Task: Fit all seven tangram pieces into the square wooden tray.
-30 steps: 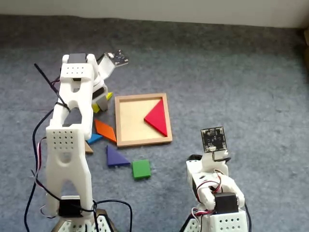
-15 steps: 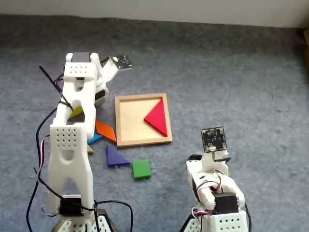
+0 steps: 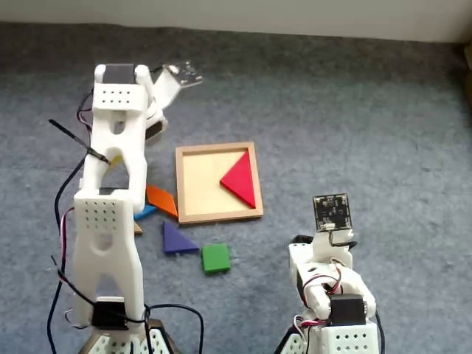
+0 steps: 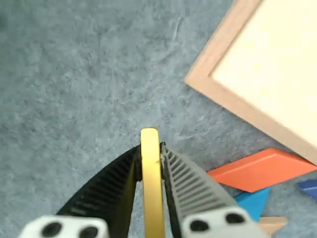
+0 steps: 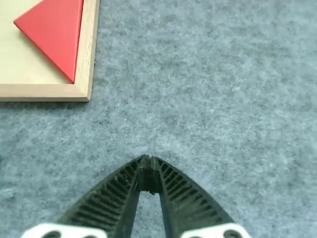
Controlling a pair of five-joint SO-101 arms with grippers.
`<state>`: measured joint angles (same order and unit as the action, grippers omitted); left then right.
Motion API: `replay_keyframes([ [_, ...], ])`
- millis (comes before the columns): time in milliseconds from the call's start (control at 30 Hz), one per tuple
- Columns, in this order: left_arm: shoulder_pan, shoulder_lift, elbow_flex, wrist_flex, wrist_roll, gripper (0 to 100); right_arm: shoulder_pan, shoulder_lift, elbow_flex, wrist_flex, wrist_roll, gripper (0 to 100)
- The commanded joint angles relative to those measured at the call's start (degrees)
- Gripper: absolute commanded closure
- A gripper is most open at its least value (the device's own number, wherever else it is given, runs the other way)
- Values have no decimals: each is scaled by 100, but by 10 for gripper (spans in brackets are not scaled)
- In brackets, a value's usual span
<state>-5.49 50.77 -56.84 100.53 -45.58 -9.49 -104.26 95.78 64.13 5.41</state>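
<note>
Starting nearest: right gripper (image 5: 147,171) low over the grey carpet (image 5: 223,89), pinched shut on nothing, near-right of the tray's near-right corner. Barely budged in the last second, just a slight nudge.

Moving out a little, loose on the carpet: green square (image 3: 215,257), then purple triangle (image 3: 177,240) just left of it, both near the tray (image 3: 219,216) but outside it. Farther and left again, orange parallelogram (image 3: 162,200) lying flat just beside the tray's left wall, long axis running far-left to near-right, with a blue piece (image 3: 145,212) tucked partly under the left arm.

Inside the tray, one piece so far, the red triangle (image 3: 242,179): long side along the right wall, square corner pointing left toward the middle. Plenty of bare wood left.

Now the action, farthest out: left gripper (image 4: 150,148) clamped narrow on the yellow piece (image 4: 151,198). A second ago, close against the tray's far-left corner. Now lifted straight up, yellow piece off the carpet and riding along. Meaning, by the look of it: pick done, carry to the tray next, second of seven on its way. Held on edge, thin side toward the wrist camera, long axis in line with the fingers, tip poking just past the fingertips and aimed down at the carpet left of the tray's far-left corner. Probably needs laying flat before going in.
</note>
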Motion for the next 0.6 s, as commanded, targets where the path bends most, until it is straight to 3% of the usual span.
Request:
replay_keyframes([
  [0,734,-989,391,70,114,994,75,-31,664,-22,62,981],
  [300,2044,-1015,620,-105,791,994,84,-31,664,-22,62,981],
  [567,2413,-198,602,-958,1011,994,84,-31,664,-22,62,981],
])
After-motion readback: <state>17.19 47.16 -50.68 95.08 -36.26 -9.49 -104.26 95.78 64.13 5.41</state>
